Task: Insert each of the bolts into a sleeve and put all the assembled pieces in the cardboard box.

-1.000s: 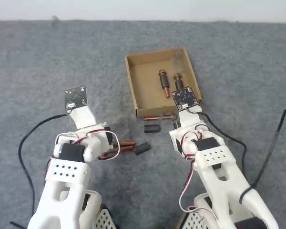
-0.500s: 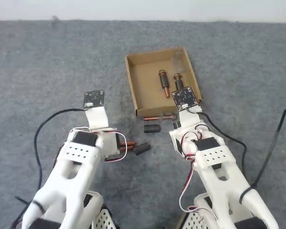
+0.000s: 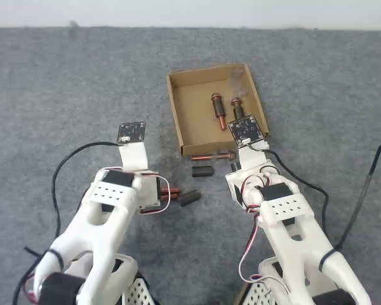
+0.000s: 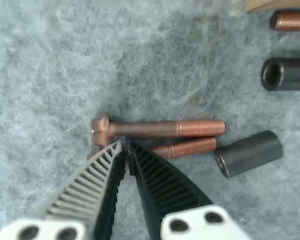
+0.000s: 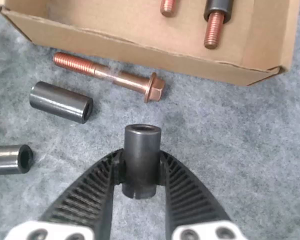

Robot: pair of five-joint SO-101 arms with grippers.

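Note:
Two copper bolts [image 4: 160,129] lie side by side on the grey carpet, also visible as a bolt pair [image 3: 171,192] in the high view. My left gripper [image 4: 124,145] hovers shut with its tips at their heads, covering part of the nearer bolt [image 4: 187,148]. A dark sleeve [image 4: 247,152] lies just past the threaded ends. My right gripper [image 5: 141,162] is shut on another dark sleeve [image 5: 141,150], just in front of the cardboard box [image 5: 140,45]. A third bolt [image 5: 110,76] lies along the box's front wall. Two assembled pieces [image 3: 218,109] rest inside the cardboard box [image 3: 178,114].
A loose sleeve [image 3: 202,170] lies between the box and the bolt pair, and another sleeve [image 3: 189,197] sits beside the pair. Black cables [image 3: 57,171] trail at the left arm and the right arm [image 3: 362,190]. Open carpet stretches to the far left and right.
The left arm has swung to the right and lowered over the bolt pair. The right arm and its sleeve have not moved.

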